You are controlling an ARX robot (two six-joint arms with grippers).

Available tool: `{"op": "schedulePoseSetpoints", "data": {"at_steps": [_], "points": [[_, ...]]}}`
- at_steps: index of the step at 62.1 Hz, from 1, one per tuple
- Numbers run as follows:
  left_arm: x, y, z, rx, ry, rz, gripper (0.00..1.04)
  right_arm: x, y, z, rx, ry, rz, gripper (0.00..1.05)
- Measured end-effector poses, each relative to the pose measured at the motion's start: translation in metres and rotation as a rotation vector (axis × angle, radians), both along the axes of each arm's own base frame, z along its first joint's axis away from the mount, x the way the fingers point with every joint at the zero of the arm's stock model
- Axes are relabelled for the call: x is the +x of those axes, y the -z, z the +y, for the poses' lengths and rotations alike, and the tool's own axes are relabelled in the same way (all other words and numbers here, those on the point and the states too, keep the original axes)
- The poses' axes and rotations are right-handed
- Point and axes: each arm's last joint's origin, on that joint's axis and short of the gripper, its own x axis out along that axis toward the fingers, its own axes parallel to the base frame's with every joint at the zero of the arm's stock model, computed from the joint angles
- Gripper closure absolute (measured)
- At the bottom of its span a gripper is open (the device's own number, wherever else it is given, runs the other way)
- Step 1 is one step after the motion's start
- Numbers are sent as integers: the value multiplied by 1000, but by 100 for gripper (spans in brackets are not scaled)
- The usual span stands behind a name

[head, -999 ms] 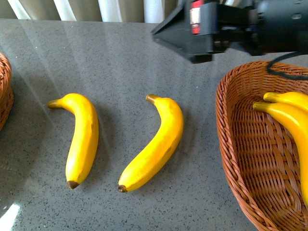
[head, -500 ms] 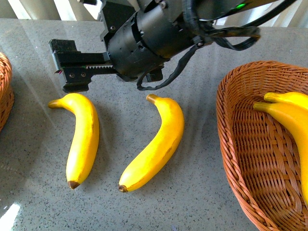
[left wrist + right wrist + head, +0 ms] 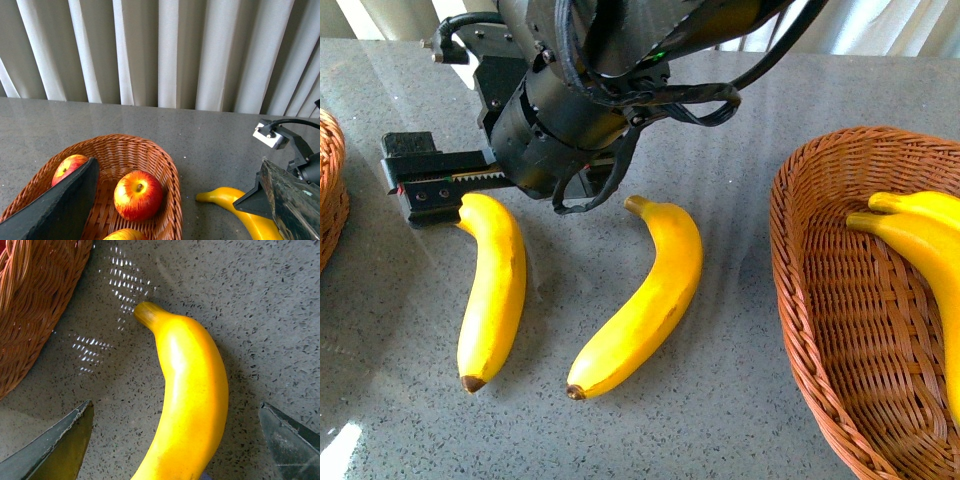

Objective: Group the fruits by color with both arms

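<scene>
While its fingers stand wide apart, the right gripper (image 3: 176,404) hangs over the left banana (image 3: 492,290), holding nothing.
That banana lies flat on the grey table (image 3: 740,420) near another banana (image 3: 645,300), its stem end toward the basket (image 3: 165,170) that holds the apples (image 3: 138,195); 2 more bananas (image 3: 920,235) sit in the other basket (image 3: 810,300) well to the right. The left gripper (image 3: 170,215) is spread wide and empty near the apple basket. The left banana looks light, firm and glossy, so it is probably slippery and likely to pivot if pinched near the tapered stem. A hold across the thick middle, with fingers on its 2 long sides, seems safest.
</scene>
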Motion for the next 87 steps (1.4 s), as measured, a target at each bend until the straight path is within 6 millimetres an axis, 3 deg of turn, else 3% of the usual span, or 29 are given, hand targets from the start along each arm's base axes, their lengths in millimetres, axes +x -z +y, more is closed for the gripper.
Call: {"op": "schedulePoseSetpoints", "data": {"at_steps": [36,82,87], "points": [[0,0,0,0,0,0,9,9,5,10,-35,14,41,9],[0,0,0,0,0,0,9,12,23,6,-36,67,130,9],[0,0,0,0,0,0,9,12,23,6,-41,70,129,15]]}}
